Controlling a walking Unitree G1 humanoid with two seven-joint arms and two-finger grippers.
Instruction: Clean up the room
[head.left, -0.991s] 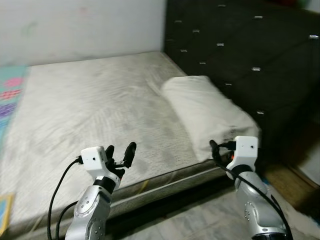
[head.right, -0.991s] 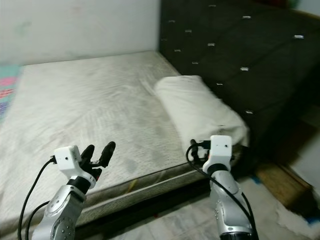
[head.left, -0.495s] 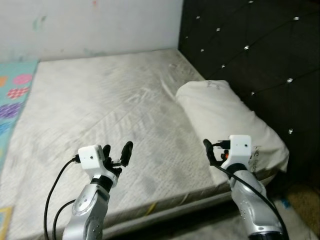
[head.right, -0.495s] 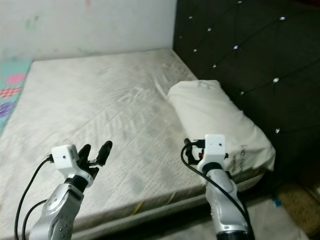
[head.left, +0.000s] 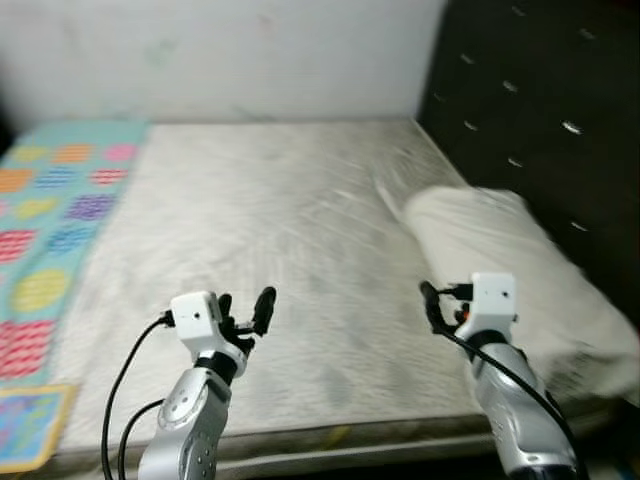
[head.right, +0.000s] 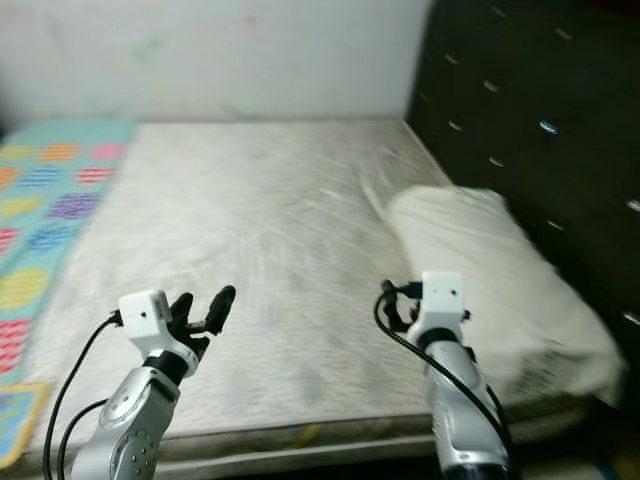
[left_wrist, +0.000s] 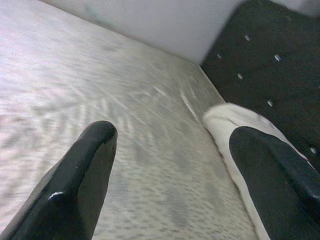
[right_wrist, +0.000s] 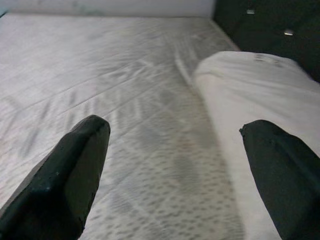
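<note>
A bare grey-white mattress (head.left: 280, 220) lies before me, with a white pillow (head.left: 510, 250) on its right side against a black tufted headboard (head.left: 540, 90). My left gripper (head.left: 245, 302) is held up over the mattress's near edge, open and empty. To its right, my right gripper (head.left: 440, 303) hovers beside the pillow's near end, also open with nothing between its fingers. In the left wrist view the left gripper (left_wrist: 170, 137) faces the pillow (left_wrist: 235, 125) across the mattress. The right gripper (right_wrist: 175, 130) in the right wrist view looks along the mattress (right_wrist: 115, 85) with the pillow (right_wrist: 255, 90) to one side.
A turquoise cover with coloured dots (head.left: 50, 220) lies along the mattress's left side. A blue piece with a yellow border (head.left: 25, 425) sits at the near left corner. A pale wall (head.left: 220, 50) runs behind the bed.
The camera has swung left and come closer to the bed, bringing the dotted cover into view. Both grippers stay raised and open as before.
</note>
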